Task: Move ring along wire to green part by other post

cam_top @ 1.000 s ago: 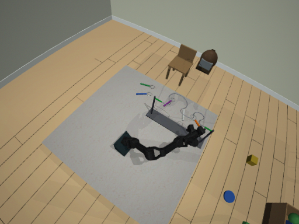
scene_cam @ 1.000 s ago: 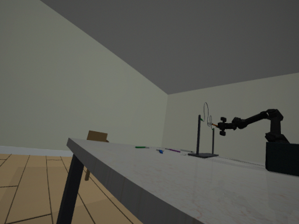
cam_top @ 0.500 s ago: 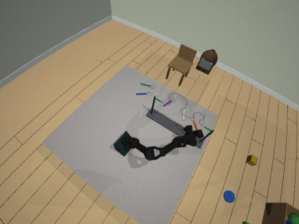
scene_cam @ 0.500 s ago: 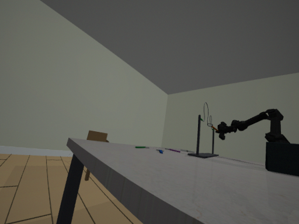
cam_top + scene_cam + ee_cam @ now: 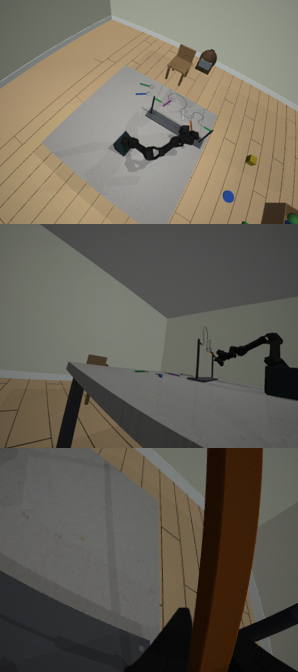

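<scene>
My gripper (image 5: pixel 191 132) (image 5: pixel 216 359) (image 5: pixel 192 617) is shut on the orange handle (image 5: pixel 191 125) (image 5: pixel 213 354) (image 5: pixel 229 548), which rises from the fingers in the wrist view. The ring (image 5: pixel 190 117) (image 5: pixel 209 350) is at the handle's far end, at the low stretch of grey wire (image 5: pixel 186 104) (image 5: pixel 207 334) between its two arches. It appears around the wire; clearance is too small to tell. One green part (image 5: pixel 207 129) is by the right post (image 5: pixel 206 136); the other green part (image 5: pixel 158 100) (image 5: pixel 201 343) is by the left post (image 5: pixel 152 105) (image 5: pixel 198 359). The wrist view shows neither ring nor wire.
The posts stand on a dark base (image 5: pixel 163 120) (image 5: pixel 204 379) below the wire. On the table (image 5: pixel 96 116) (image 5: pixel 151 393) lie a green-handled ring (image 5: pixel 145 84), a blue-handled ring (image 5: pixel 141 94), a purple handle (image 5: pixel 167 102) and a white handle (image 5: pixel 182 115).
</scene>
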Tool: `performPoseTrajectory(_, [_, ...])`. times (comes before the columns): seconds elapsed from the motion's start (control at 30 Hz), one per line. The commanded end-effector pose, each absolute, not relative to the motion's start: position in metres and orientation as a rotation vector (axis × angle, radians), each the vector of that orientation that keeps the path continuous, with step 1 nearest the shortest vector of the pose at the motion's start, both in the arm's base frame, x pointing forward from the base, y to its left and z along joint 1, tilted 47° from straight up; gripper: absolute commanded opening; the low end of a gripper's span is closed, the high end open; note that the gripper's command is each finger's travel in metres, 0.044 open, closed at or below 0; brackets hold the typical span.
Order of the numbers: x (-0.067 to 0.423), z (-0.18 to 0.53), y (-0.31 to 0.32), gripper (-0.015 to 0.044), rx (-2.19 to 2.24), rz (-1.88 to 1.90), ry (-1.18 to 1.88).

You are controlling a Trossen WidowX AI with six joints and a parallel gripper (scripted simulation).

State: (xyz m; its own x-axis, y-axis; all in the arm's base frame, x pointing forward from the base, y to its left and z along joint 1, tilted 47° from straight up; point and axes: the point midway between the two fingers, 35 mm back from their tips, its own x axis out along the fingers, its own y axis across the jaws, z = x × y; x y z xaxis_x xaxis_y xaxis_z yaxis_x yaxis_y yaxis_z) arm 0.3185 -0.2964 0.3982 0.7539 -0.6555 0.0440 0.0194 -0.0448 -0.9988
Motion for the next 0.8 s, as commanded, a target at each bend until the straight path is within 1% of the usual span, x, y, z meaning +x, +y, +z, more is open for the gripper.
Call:
performPoseTrajectory(0.0, [0.317, 0.384, -0.296, -0.015, -1.435, -0.579, 0.544])
performPoseTrajectory(0.77, [0.321, 0.312, -0.27, -0.015, -0.948, -0.492, 0.566])
